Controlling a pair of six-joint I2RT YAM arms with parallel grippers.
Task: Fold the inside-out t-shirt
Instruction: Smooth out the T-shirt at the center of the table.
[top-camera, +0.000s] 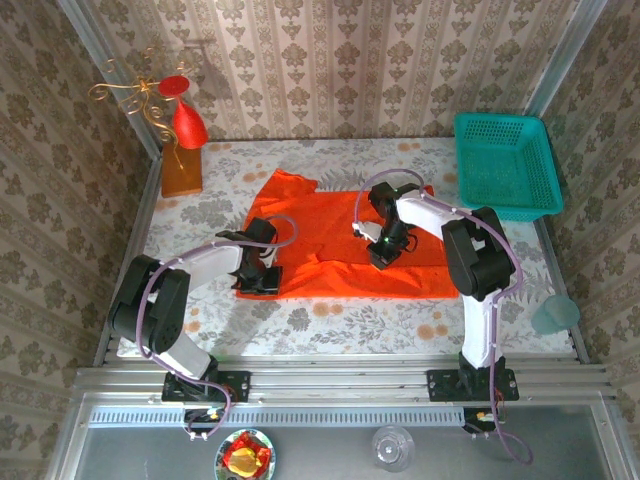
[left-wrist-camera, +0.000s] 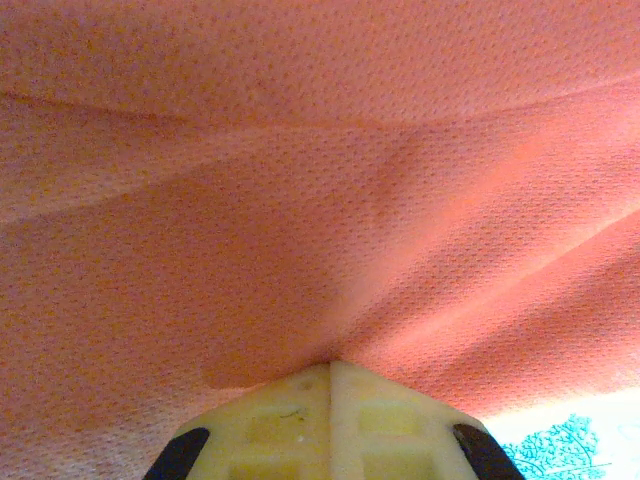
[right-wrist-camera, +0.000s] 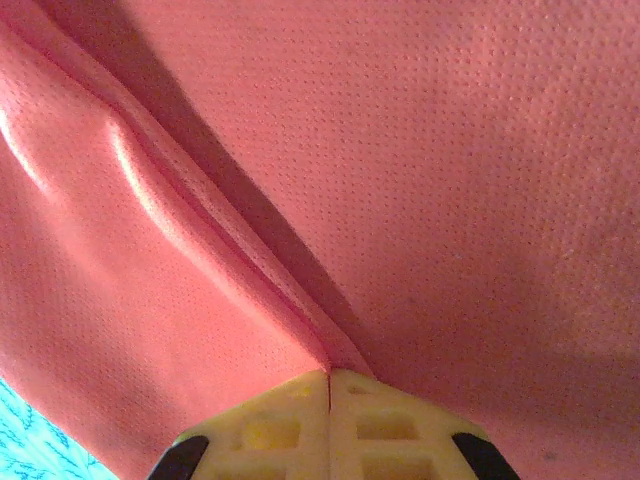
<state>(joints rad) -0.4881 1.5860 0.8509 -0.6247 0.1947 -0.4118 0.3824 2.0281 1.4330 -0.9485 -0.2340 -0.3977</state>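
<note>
The inside-out t-shirt (top-camera: 320, 225) lies spread on the floral table, bright orange-red and wrinkled, with a fold line across its near part. At the shirt's near left corner, my left gripper (top-camera: 258, 283) is shut; in the left wrist view creases in the fabric (left-wrist-camera: 320, 200) run into its closed tips (left-wrist-camera: 330, 365). My right gripper (top-camera: 383, 258) rests on the shirt's middle right. It is shut too, and a folded edge of cloth (right-wrist-camera: 450, 180) runs straight into its tips (right-wrist-camera: 329, 373).
A teal basket (top-camera: 505, 165) stands at the back right. A red cone ornament with gold wire (top-camera: 188, 125) sits on a wooden block at the back left. A clear cup (top-camera: 555, 315) is at the table's right edge. Patterned walls close in on three sides.
</note>
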